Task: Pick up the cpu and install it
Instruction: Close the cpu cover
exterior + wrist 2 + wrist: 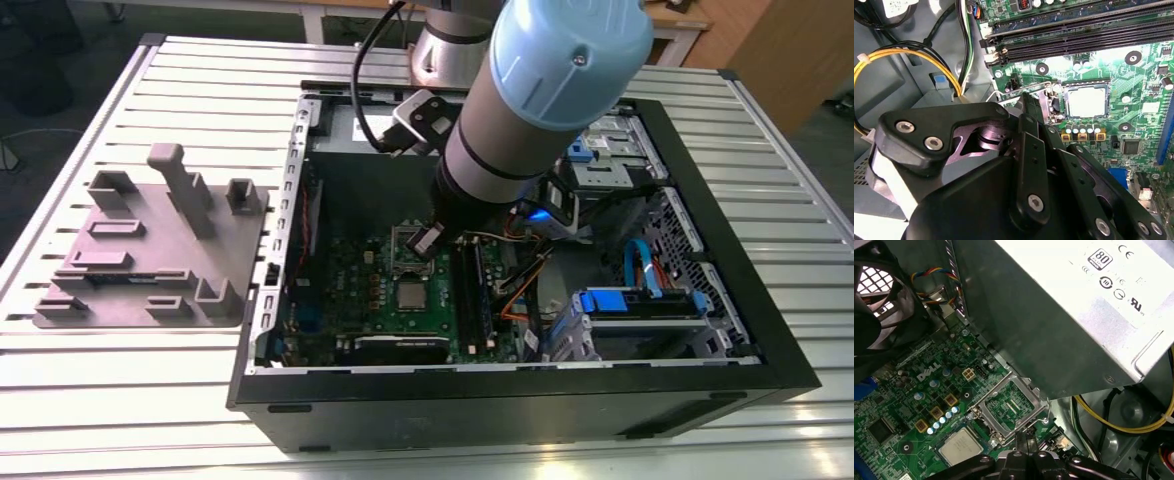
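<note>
Progress looks far along — the cpu (960, 447) lies flat in its socket on the motherboard (899, 405). The socket frame (1011, 407) stands open, not yet clamped; your gripper (1025, 436) hovers just beside it, fingers pressed together.

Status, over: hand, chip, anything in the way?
Hand shut, tips at the raised socket frame. Chip lying in its socket on the green board. Frame not yet down over it.
</note>
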`<state>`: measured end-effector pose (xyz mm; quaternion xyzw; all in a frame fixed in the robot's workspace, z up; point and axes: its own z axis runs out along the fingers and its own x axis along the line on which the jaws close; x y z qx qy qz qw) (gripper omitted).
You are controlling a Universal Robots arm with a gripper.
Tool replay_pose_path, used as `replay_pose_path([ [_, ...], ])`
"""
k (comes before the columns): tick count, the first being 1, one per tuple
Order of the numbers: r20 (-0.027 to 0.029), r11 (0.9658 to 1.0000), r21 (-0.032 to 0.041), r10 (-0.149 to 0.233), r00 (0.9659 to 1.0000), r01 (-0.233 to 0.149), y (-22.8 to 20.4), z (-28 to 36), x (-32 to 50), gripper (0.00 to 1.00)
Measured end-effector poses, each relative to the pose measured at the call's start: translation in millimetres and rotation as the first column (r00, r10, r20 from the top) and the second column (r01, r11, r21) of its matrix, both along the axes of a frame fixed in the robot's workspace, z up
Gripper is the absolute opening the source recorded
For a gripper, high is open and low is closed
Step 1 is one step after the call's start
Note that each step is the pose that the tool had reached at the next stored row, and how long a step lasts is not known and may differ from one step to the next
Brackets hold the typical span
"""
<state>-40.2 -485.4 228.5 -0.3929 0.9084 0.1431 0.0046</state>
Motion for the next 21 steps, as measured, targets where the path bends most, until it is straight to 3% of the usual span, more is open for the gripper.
replay_pose_path([
  [7,-0.0001,1.0000,0.0001,0.000,1.0000,0.000,1.7,-0.4,6.0,0.11],
  [14,-0.0001,1.0000,0.0002,0.000,1.0000,0.000,10.5,-1.7,13.6,0.11],
  [21,-0.0001,0.9995,0.0013,0.030,0.9995,-0.030,14.3,-6.0,14.2,0.11],
])
